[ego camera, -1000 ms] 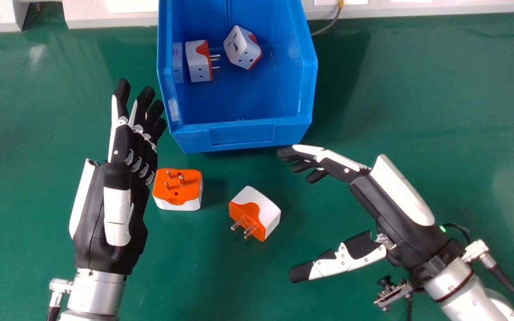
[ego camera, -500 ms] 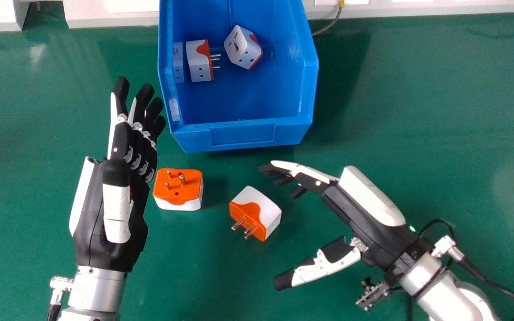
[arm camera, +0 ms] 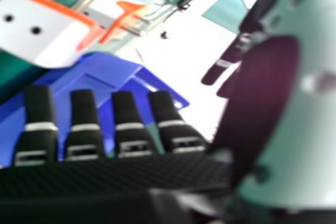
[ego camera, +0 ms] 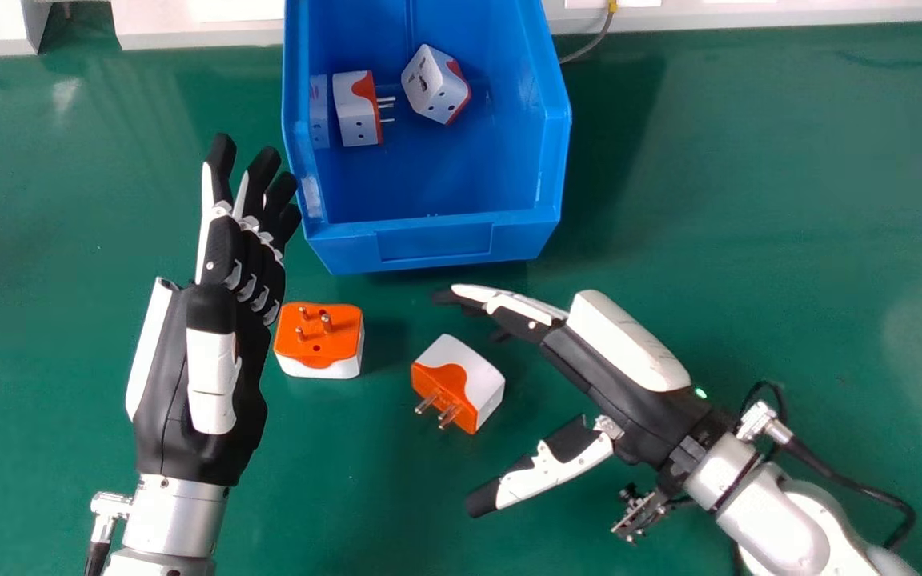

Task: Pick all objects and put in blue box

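Note:
My right hand [ego camera: 621, 392] stands open beside the nearer orange and white plug adapter [ego camera: 477, 384], its fingers past the far side and its thumb on the near side, not touching it. In the right hand view my right hand [arm camera: 126, 124] has straight fingers, with an adapter [arm camera: 47, 30] beyond them. A second adapter [ego camera: 318, 332] lies prongs up close to my left hand [ego camera: 205, 360], which is held open with straight fingers. Inside the blue box [ego camera: 433, 244] rest two adapters, one at the left [ego camera: 355, 112] and one farther right [ego camera: 433, 84].
The green table [ego camera: 749, 200] extends on both sides of the box. A pale ledge [ego camera: 197, 36] runs along the far edge, with a thin cable [ego camera: 593, 44] beside the box. Another cable [ego camera: 853, 480] loops from the right wrist.
My right hand has moved left, coming around the nearer adapter with its fingers still extended. The left hand has barely shifted, and the adapters lie where they were.

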`<state>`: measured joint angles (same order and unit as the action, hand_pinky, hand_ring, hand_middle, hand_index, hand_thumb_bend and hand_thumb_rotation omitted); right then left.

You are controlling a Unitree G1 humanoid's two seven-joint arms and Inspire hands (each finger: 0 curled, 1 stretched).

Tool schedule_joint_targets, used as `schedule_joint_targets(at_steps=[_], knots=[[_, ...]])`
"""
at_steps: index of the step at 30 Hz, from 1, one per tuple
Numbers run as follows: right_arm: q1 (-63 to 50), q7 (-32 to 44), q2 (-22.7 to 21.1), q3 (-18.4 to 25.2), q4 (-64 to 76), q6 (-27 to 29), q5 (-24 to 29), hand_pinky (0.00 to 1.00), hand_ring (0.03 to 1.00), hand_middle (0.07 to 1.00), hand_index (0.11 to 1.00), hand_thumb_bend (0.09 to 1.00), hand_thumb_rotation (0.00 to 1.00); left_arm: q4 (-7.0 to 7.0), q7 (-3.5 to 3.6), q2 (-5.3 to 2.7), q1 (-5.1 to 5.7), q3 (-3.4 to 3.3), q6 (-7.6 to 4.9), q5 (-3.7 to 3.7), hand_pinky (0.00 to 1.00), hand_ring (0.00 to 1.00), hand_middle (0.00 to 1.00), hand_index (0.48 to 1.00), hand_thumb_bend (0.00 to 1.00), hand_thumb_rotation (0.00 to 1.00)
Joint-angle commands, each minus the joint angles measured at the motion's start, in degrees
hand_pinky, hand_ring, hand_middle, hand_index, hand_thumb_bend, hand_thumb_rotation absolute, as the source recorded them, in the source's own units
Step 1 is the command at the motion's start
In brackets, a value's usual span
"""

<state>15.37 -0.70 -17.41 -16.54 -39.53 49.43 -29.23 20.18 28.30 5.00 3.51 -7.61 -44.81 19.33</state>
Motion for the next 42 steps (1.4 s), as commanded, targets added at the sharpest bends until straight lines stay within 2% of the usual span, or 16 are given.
schedule_joint_targets(at_steps=[1,13,20,25,33,37,42], knots=[[1.56,0.39,-0.72,-0.14,0.16,1.09,0.98,0.77,0.865,0.889,0.87,1.0,0.36,-1.09,0.22,-0.09,-0.14,-0.18,-1.18,0.44,1.0,0.99,1.0,1.0,0.9,0.99],[8.37,-1.79,-1.06,-2.94,-7.52,1.54,-2.7,0.81,0.891,0.908,0.883,1.0,0.37,-1.19,-0.01,0.0,-0.2,-0.37,-1.0,0.27,1.0,0.99,1.0,1.0,0.9,0.99],[11.11,-1.99,-3.24,-4.19,-9.12,1.1,-5.11,0.8,0.894,0.913,0.885,1.0,0.38,-1.53,-0.7,-0.13,-0.05,-0.46,-0.96,-0.15,1.0,0.99,1.0,1.0,0.9,0.99],[11.78,-2.73,-2.79,-5.53,-10.41,0.02,-6.53,0.78,0.895,0.915,0.887,1.0,0.38,-1.25,-0.31,-0.09,-0.07,-0.35,-1.06,0.11,1.0,0.99,1.0,1.0,0.9,0.99],[13.71,-3.9,-0.86,-6.49,-14.77,-1.08,-6.7,0.78,0.894,0.916,0.894,1.0,0.39,-1.56,-0.54,0.05,0.12,-0.34,-1.22,-0.44,1.0,0.99,1.0,1.0,0.9,0.99],[14.55,-5.77,-0.01,-6.91,-16.34,-1.5,-7.29,0.78,0.894,0.915,0.896,1.0,0.38,-1.74,-0.32,0.08,0.25,-0.28,-0.85,-0.03,1.0,0.99,1.0,1.0,0.9,0.99],[15.33,-8.72,1.61,-8.2,-17.36,-3.16,-8.47,0.77,0.886,0.91,0.891,1.0,0.38,-1.5,-0.41,-0.1,0.17,-0.26,-0.97,-0.15,1.0,0.99,1.0,1.0,0.9,0.99]])
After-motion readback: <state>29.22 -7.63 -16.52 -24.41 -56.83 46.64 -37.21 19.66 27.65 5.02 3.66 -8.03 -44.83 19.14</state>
